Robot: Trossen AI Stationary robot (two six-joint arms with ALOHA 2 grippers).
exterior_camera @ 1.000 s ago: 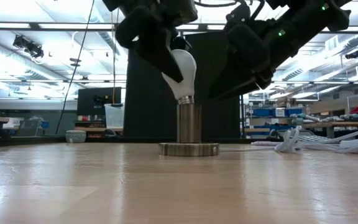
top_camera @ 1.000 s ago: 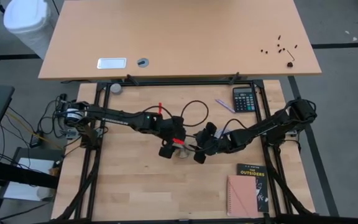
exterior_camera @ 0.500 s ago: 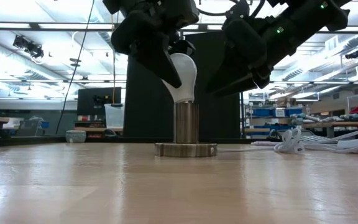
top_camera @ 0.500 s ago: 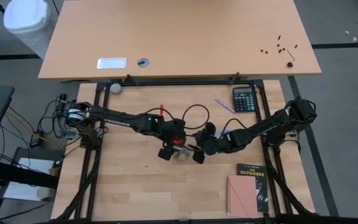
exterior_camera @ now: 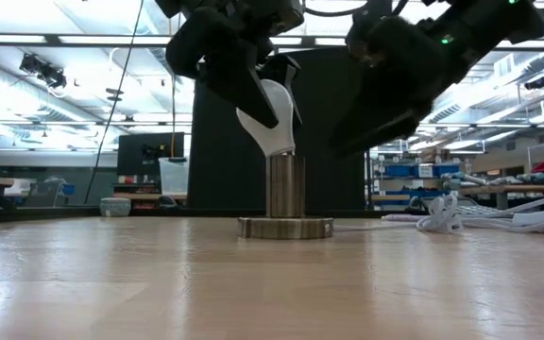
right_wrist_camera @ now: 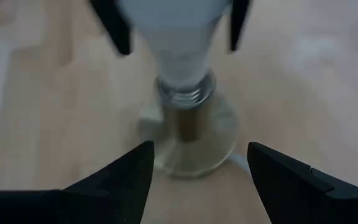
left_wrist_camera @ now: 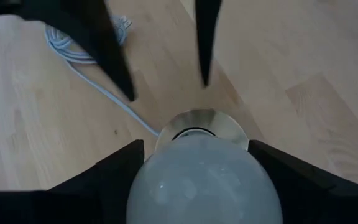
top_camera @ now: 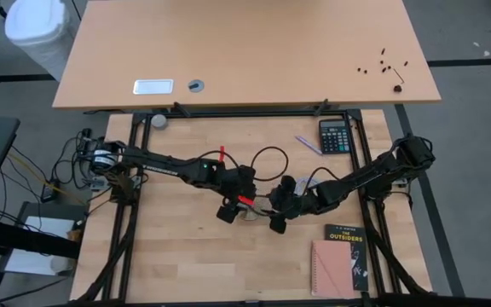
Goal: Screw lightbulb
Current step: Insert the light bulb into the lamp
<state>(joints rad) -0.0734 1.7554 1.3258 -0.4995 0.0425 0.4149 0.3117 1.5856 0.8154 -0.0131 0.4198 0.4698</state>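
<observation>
Comparing with a second ago:
Tabletop (top_camera: pixel 186 256): carries the socket, a book, a calculator.
Right gripper (top_camera: pixel 278 205): drawn slightly back from the socket; fingers spread, empty.
Left gripper (exterior_camera: pixel 253 80): fingers pinching the lightbulb (exterior_camera: pixel 274 113), now turned and tilted.
Socket (exterior_camera: pixel 285 203): upright; holds the bulb's screw base, threads still exposed in the right wrist view.
Judgement: threading begun, not seated.

The lightbulb (exterior_camera: pixel 274 115) looks like smooth, matt white glass. The socket (exterior_camera: pixel 285 203) is shiny silver metal. The table (exterior_camera: pixel 159 283) is pale wood with a soft shine
</observation>
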